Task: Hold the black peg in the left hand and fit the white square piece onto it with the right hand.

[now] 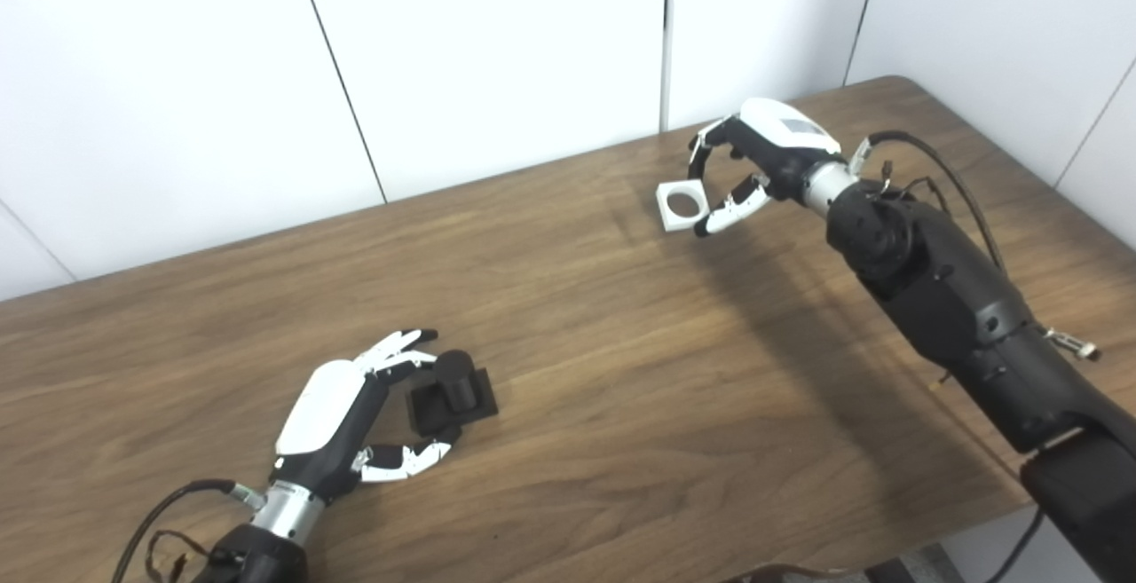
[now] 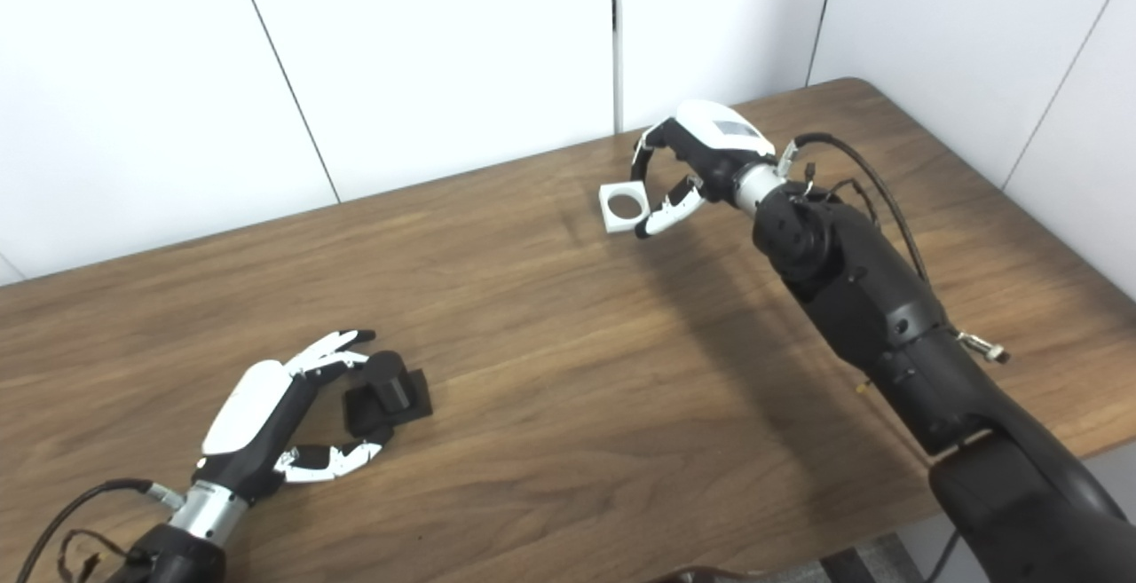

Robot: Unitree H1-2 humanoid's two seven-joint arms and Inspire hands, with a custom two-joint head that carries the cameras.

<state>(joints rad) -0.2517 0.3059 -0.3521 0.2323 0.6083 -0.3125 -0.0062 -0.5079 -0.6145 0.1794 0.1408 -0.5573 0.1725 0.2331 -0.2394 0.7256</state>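
Note:
The black peg (image 1: 454, 395), a short cylinder on a square black base, stands on the table at the lower left. My left hand (image 1: 355, 410) is part shut around it. Its fingers (image 1: 399, 350) reach past the peg's far left side and its thumb (image 1: 410, 460) lies by the base's near corner. The white square piece (image 1: 683, 204), with a round hole, is at the far middle of the table. My right hand (image 1: 754, 166) is curled over its right side, fingers on its top edge and thumb at its lower corner. I cannot tell whether the piece is off the table.
The wooden table (image 1: 621, 405) has a white panelled wall close behind its far edge. Its right corner is rounded at the back. My right forearm (image 1: 941, 299) reaches across the table's right side, with cables along it.

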